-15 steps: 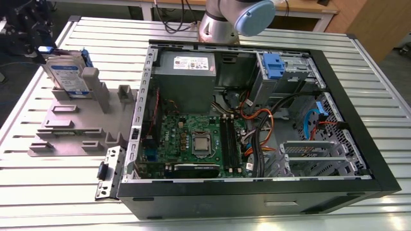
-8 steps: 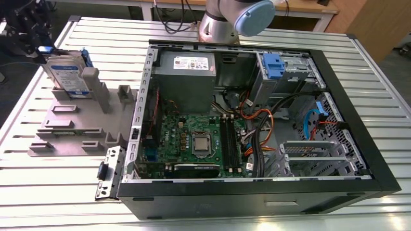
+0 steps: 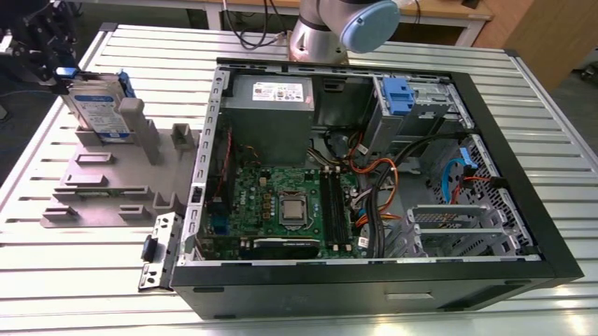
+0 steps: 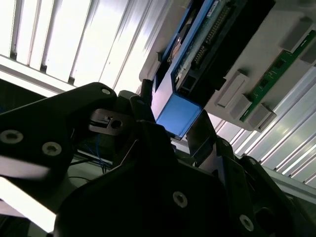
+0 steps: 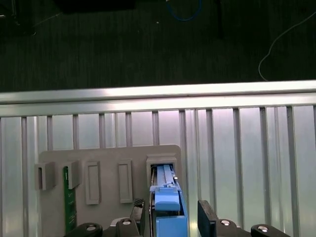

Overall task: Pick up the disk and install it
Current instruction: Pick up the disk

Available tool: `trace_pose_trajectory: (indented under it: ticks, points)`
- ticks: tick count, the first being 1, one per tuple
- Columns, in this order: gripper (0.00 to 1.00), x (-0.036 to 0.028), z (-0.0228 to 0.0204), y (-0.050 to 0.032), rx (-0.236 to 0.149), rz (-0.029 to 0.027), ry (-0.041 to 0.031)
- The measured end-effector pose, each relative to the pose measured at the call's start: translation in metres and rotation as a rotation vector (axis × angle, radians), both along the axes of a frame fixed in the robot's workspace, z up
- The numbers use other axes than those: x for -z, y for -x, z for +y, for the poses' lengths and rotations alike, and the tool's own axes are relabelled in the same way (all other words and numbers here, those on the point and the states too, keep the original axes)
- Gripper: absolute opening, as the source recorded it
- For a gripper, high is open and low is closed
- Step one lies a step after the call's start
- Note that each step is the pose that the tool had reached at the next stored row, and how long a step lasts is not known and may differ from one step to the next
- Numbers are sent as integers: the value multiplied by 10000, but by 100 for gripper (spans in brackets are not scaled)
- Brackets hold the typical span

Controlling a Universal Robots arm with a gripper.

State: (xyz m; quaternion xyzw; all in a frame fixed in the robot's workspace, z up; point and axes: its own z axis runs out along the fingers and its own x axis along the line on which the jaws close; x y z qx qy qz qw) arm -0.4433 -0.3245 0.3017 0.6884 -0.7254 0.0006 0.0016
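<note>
The disk (image 3: pixel 98 105), a silver drive with a blue-and-white label in a blue carrier, stands on edge in a slot of the grey holder (image 3: pixel 108 185) at the exterior view's left. My gripper (image 3: pixel 64 72) sits at the disk's upper end. In both wrist views its dark fingers (image 5: pixel 207 217) straddle the blue carrier end (image 5: pixel 168 212). One finger lies against the carrier and a small gap shows beside the other, so the gripper (image 4: pixel 173 118) is open around the disk (image 4: pixel 197 44), not clamped.
The open computer case (image 3: pixel 523 175) lies on the slatted metal table (image 3: pixel 84 280) with motherboard (image 3: pixel 290 203), cables and grey power supply (image 3: pixel 271 98) exposed. A small blue bracket (image 3: pixel 397 94) sits in its drive bay. A green memory stick (image 5: pixel 65 197) stands in another holder slot.
</note>
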Motion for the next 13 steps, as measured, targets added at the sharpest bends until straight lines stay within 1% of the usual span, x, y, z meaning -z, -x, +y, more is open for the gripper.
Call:
trace_pose_trajectory:
  ticks: [6, 8, 9, 13]
  points:
    - [54, 19, 1, 1, -6, -1, 0]
    - [53, 25, 1, 1, -6, -1, 1]
    - [45, 28, 1, 1, -6, -1, 3]
    - [45, 44, 1, 1, 21, -1, 26]
